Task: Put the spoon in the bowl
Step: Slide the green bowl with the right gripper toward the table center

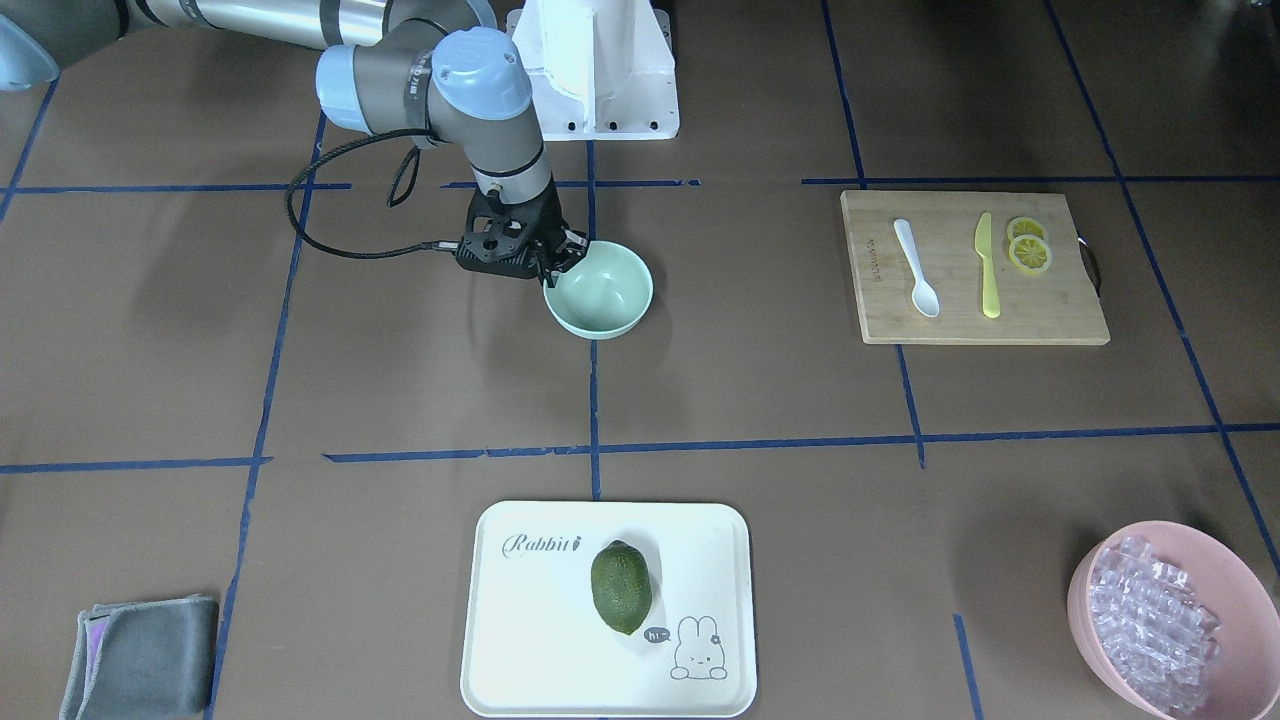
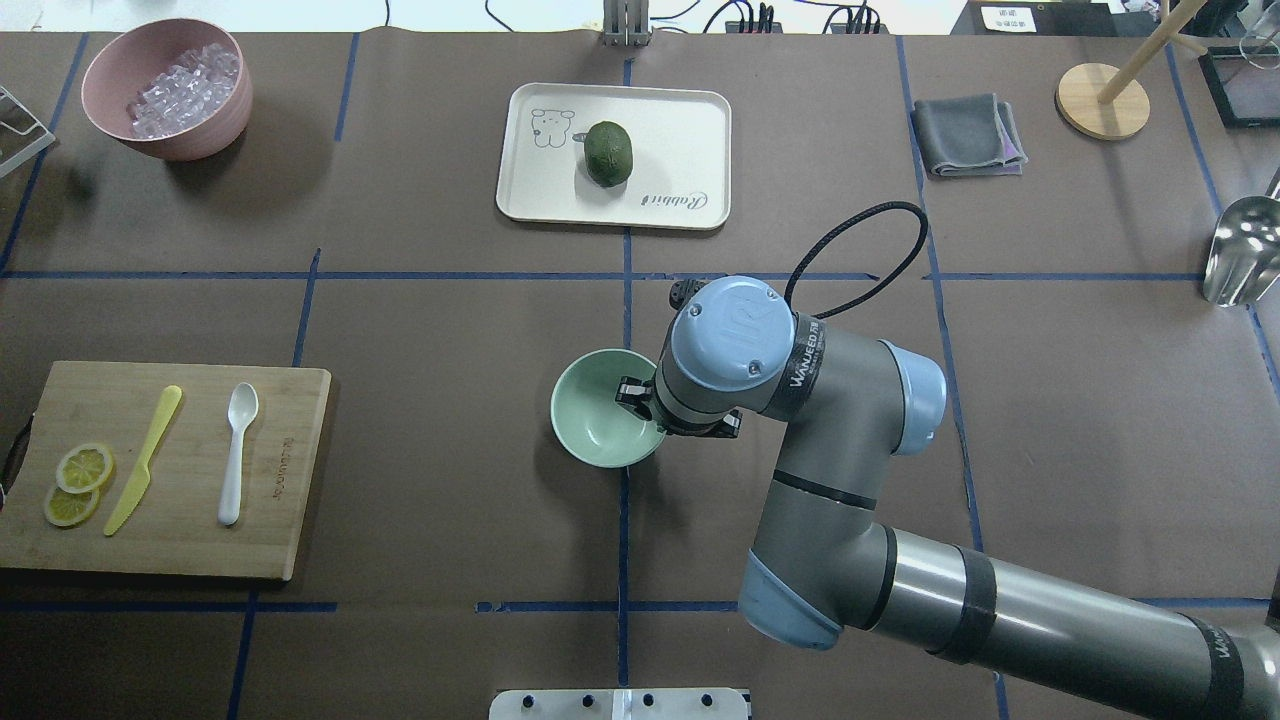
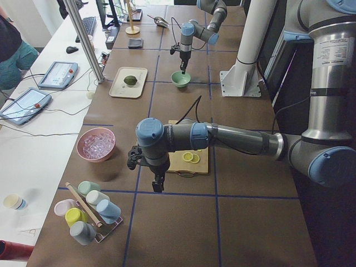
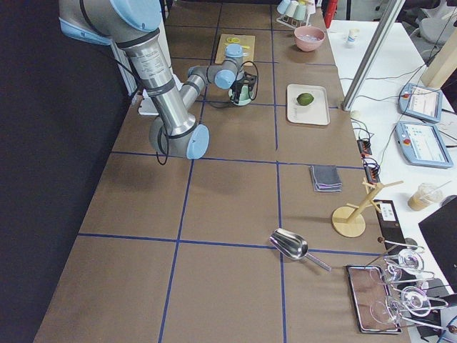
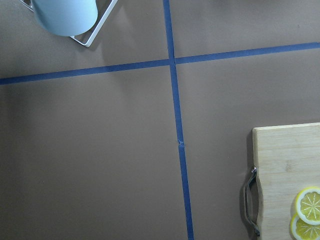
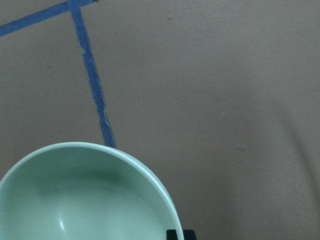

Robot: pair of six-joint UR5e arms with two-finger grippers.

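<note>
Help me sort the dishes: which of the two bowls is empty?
The mint-green bowl by the right gripper is empty; the pink bowl holds clear ice-like pieces.

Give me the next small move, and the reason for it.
Probably open the right gripper to let go of the mint-green bowl: the spoon lies untouched on the cutting board, the left gripper hangs just off that board's end, and the right gripper is at the rim of the bowl.

The white tray (image 1: 540, 620) reads "Rabbit" and "hi~".
</note>
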